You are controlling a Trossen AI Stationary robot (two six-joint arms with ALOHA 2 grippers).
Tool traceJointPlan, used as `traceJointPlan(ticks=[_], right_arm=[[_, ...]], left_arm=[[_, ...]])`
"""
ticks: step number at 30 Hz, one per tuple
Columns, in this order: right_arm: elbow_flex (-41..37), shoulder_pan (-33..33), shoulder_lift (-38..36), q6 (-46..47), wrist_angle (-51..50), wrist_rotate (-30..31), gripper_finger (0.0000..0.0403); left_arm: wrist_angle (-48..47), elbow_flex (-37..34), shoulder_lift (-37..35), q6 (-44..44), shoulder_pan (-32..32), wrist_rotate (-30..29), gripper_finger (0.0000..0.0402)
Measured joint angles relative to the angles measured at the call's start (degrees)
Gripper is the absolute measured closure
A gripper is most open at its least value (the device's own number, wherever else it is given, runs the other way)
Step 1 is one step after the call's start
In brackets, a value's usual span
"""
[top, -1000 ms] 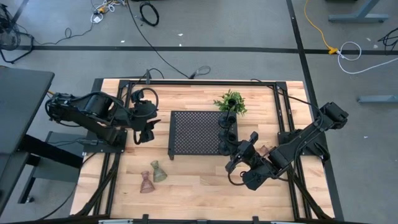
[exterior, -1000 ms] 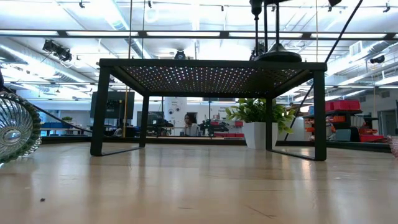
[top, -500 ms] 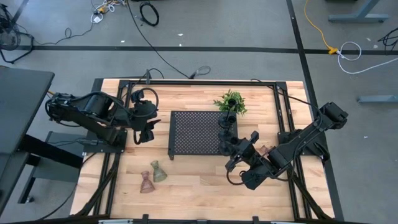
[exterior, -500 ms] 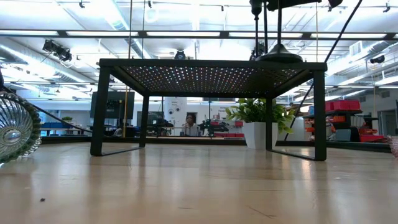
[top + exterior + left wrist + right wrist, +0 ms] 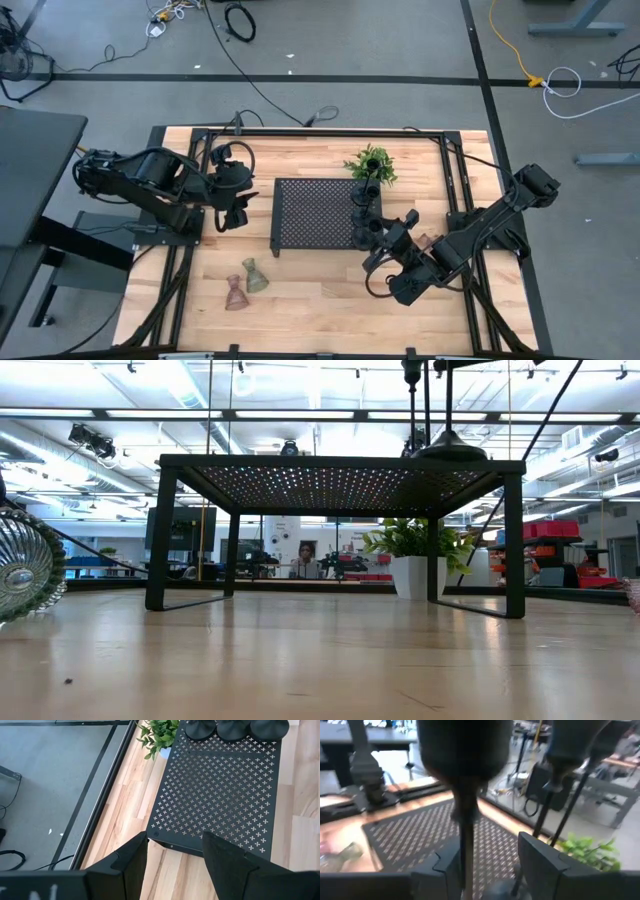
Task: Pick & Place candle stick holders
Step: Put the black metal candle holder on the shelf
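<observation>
Right end effector [image 5: 381,232] brackets a black candle holder [image 5: 466,820] at the tray's [image 5: 310,212] right edge, fingers parted, not clamped. Risk: nudging the neighbouring holders over. Left end effector [image 5: 175,855], open, waits near the surface's [image 5: 320,300] left edge.

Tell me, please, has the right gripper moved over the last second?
Yes, slightly: in the high view the right gripper has shifted at the black tray's right edge, around a black holder's stem.
</observation>
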Motion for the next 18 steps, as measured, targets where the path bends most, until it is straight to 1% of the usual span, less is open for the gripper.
traceJointPlan(ticks=[6, 10, 13, 18], right_arm=[[0.0, -0.2, -1.8, 0.0, 0.0, 0.6, 0.0227], [0.0, -0.2, -3.1, -0.7, 0.0, 0.7, 0.0247], [0.0, -0.3, -3.4, -1.1, 0.0, 0.7, 0.0281], [0.0, -0.5, -3.4, -1.4, 0.0, 0.5, 0.0371]], left_arm=[[0.0, 0.0, 0.0, 0.0, 0.0, 0.0, 0.0209], [0.0, 0.0, 0.0, -0.1, 0.0, 0.0, 0.0209], [0.0, 0.0, 0.0, -0.1, 0.0, 0.0, 0.0209], [0.0, 0.0, 0.0, -0.1, 0.0, -0.1, 0.0209]])
